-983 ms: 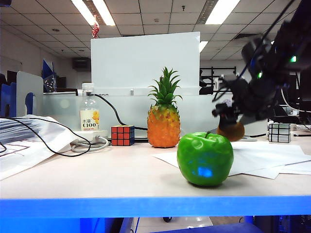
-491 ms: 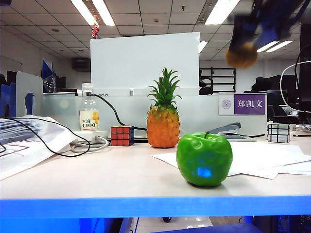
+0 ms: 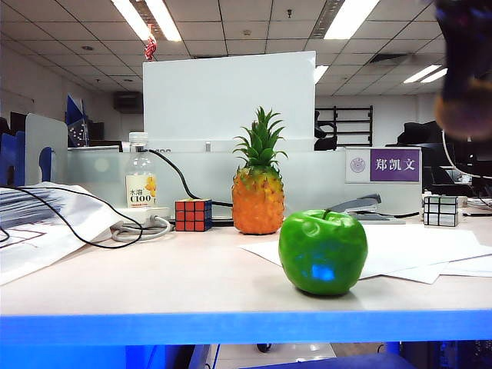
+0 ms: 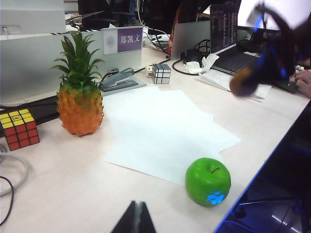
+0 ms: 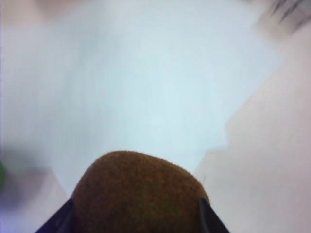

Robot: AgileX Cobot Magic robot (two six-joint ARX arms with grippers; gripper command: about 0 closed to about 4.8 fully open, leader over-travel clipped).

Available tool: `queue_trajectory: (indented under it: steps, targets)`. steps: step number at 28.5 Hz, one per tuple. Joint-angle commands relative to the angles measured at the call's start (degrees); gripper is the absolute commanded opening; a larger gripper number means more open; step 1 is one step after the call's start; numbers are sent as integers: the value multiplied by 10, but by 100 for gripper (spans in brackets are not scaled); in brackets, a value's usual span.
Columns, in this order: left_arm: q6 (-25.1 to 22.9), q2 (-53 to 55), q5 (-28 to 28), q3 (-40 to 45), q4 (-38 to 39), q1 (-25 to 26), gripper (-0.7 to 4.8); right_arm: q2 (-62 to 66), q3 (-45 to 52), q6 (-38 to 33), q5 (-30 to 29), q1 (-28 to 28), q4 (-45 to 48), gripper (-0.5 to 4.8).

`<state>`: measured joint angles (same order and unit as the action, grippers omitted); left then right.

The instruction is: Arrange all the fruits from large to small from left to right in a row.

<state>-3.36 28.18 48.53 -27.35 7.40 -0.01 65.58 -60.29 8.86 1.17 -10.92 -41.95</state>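
The right tool (image 5: 133, 218) grips the small brown fuzzy kiwi (image 5: 138, 194) high in the air, over white paper sheets (image 4: 160, 131) at the tabletop's (image 3: 154, 277) right side. The left tool (image 4: 136, 218) hangs clenched and empty. The orange-yellow plastic pineapple (image 3: 259, 188) stands behind the glossy green apple (image 3: 323, 252).

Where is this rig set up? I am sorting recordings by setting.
Most likely an open-plan office: a desk with a name plate on its partition, a stapler, and ceiling strip lights.
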Motion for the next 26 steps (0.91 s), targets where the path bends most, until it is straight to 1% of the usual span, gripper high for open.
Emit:
queue_trajectory:
  steps: [1,4,8,11,15,26]
  targets:
    - [6,0,9,-3,-12,0,-5,-1,43,-1,-13,0,7,-6]
    - [8,0,17,-3,-12,0,-5,-1,93,-1,-15,0,35,-6]
    - [8,0,17,-3,-6,0,-5,-1,149,-15,-52,-3,81,-6]
    - [8,0,17,-3,-6,0,-5,-1,174,-16,-52,-3,101,-6]
    - [8,0,17,-3,-2,0,-5,1,187,-16,-48,-3,111,-6]
    - [8,0,17,-3,-2,0,-5,12,187,-19,-50,-3,96,-6]
